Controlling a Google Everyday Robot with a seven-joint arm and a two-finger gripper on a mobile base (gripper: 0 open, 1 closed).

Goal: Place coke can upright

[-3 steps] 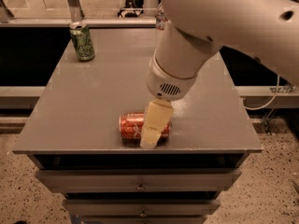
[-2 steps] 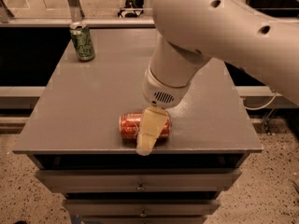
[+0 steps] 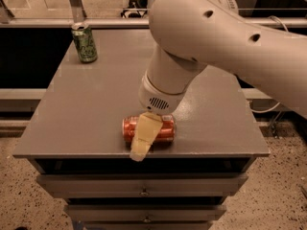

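The coke can [image 3: 166, 131] is red-orange and lies on its side near the front edge of the grey table [image 3: 96, 109]. Its long axis runs left to right. My gripper [image 3: 144, 139] hangs from the large white arm [image 3: 201, 47] and reaches down over the middle of the can, covering its centre. The gripper's cream tip extends past the table's front edge in this view. The can's ends show on both sides of the gripper.
A green can [image 3: 84, 42] stands upright at the table's far left corner. The table top sits on a cabinet with drawers [image 3: 144, 186] below. A rail and glass lie behind the table.
The arm has swung left and lower, and the gripper has come down further over the coke can toward the front edge. The can lies where it was.
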